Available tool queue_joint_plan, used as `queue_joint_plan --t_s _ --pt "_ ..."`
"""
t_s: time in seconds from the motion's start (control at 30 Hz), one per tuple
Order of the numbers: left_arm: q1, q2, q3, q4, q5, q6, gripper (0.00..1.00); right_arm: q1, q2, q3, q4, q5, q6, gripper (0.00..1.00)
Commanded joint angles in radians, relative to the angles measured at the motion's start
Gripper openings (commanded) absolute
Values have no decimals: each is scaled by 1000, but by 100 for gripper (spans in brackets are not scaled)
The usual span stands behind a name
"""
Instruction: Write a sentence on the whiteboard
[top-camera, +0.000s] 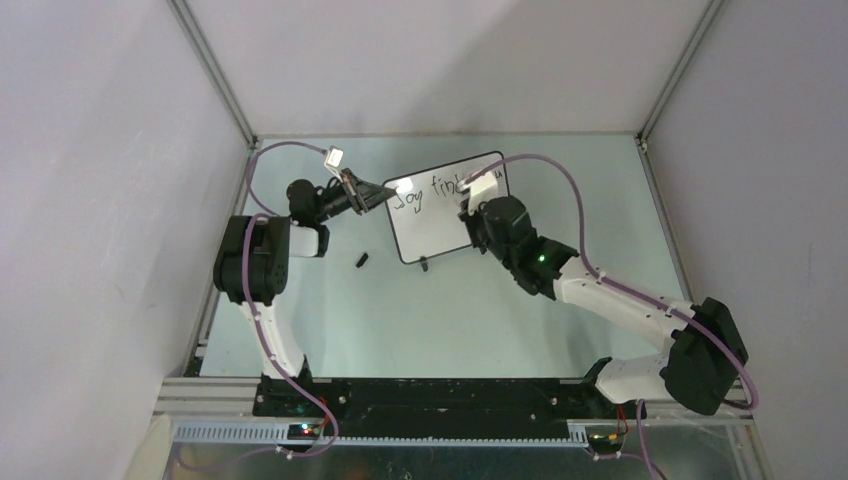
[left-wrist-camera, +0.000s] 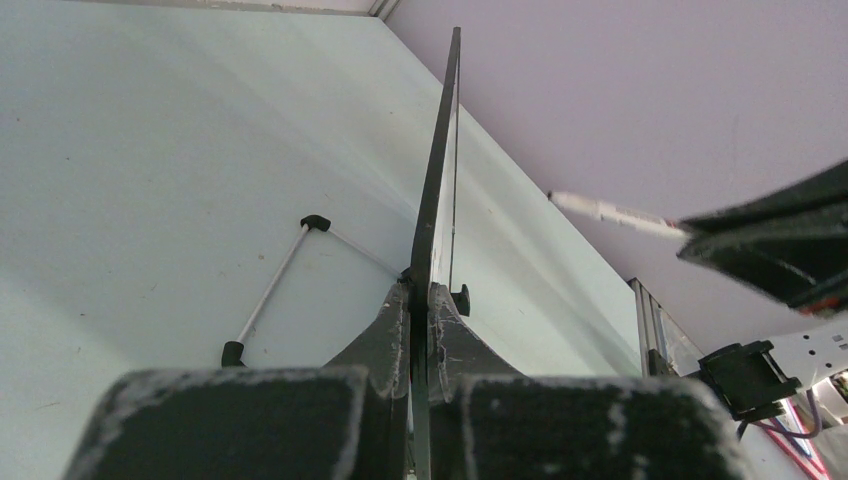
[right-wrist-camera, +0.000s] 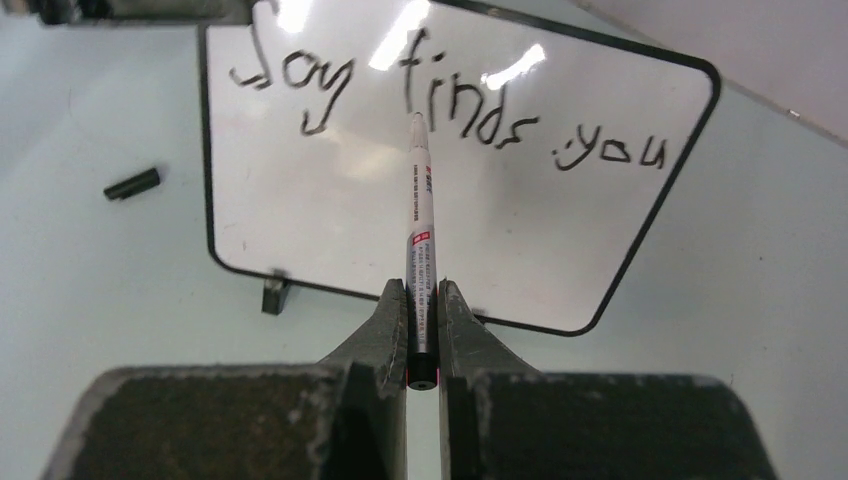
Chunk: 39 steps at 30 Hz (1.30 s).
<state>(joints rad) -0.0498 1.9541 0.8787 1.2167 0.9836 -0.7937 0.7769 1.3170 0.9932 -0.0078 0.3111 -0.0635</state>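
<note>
One whiteboard (top-camera: 437, 232) stands propped up toward the back of the table (top-camera: 450, 320), nearer the rear wall than the arms' bases. There are two arms at it. The left gripper (left-wrist-camera: 420, 292) is clamped on the board's left edge, its jaws pressed flat against both faces. The right gripper (right-wrist-camera: 422, 292) is closed on the one marker (right-wrist-camera: 420, 225), which sticks straight out toward the writing. The sentence (right-wrist-camera: 450, 115) reads as three words on a single line, "Joy finds you", running along the top and rising to the right. The lower half of the board is bare white. From the left wrist the marker tip looks clear of the board's face. One small black cap (top-camera: 361, 261) lies alone on the table, just off the board's lower left corner. I can make out one black foot (right-wrist-camera: 275, 296) under the bottom edge. Bare tabletop spreads wide in front of the board and to its right, between the two arms.
</note>
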Motion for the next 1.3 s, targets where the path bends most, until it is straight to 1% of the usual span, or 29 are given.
queue_joint_plan --t_s 0.0,0.1,0.27,0.4,0.67,0.73,0.83,0.9,0.93,1.07,1.13,1.27 --pt "7 -32 -6 20 23 57 0 73 -13 -7 83 117 -33 0" --pt "9 -35 -8 21 21 57 0 74 -29 12 42 55 4 0" --pt "13 -37 -14 28 15 54 0 77 -1 19 -47 19 95 0" --pt "16 -37 -21 47 12 44 0 121 33 18 -62 52 105 0" --pt "22 -26 -24 85 6 12 0 173 7 11 -118 46 101 0" --pt "24 -27 -26 85 7 13 0 174 3 4 -112 1 74 0" --pt "24 -31 -27 75 5 21 0 173 11 2 -80 -17 -1 0" --pt "24 -30 -27 80 4 19 0 165 5 -5 -43 -67 10 0" --pt "24 -28 -27 85 4 14 0 165 10 -11 -15 -69 8 0" --pt "24 -30 -29 88 4 16 0 171 38 -14 -2 -47 2 0" --pt "24 -30 -28 84 3 18 0 178 42 -27 34 -48 8 0" --pt "22 -26 -26 90 4 12 0 186 57 -22 22 -55 24 0"
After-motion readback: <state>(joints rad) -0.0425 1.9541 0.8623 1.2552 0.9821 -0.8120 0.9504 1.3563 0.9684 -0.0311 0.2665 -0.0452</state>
